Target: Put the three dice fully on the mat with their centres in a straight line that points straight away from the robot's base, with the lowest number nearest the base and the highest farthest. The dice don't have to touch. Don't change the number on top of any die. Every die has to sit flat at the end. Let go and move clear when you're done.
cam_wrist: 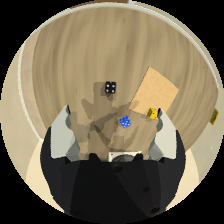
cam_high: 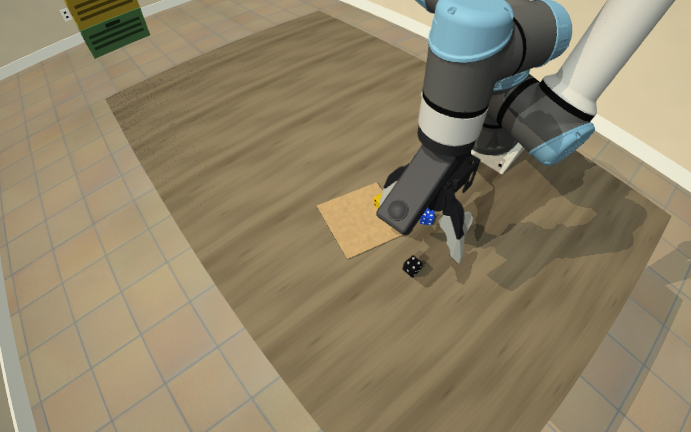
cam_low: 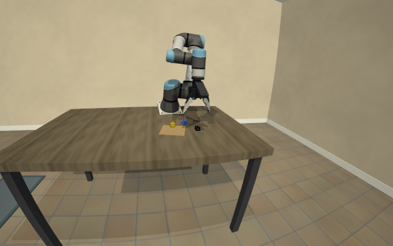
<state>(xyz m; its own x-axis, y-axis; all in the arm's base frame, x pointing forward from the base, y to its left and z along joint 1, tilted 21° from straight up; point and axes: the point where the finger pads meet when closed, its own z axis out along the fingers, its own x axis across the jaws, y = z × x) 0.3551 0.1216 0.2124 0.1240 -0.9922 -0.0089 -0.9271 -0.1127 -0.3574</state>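
Observation:
The tan mat lies on the wooden table in front of the robot's base. The yellow die sits on the mat at its edge nearest the base, partly hidden by my wrist. The blue die lies on the bare table just beside the mat. The black die lies farther out on the bare table. My gripper hangs well above the table, roughly over the blue die, open and empty. In the wrist view the blue die is near the centre, with the black die, the yellow die and the mat around it.
The robot's base stands at the table's back edge, close behind the dice. A green and yellow crate stands on the tiled floor, far from the table.

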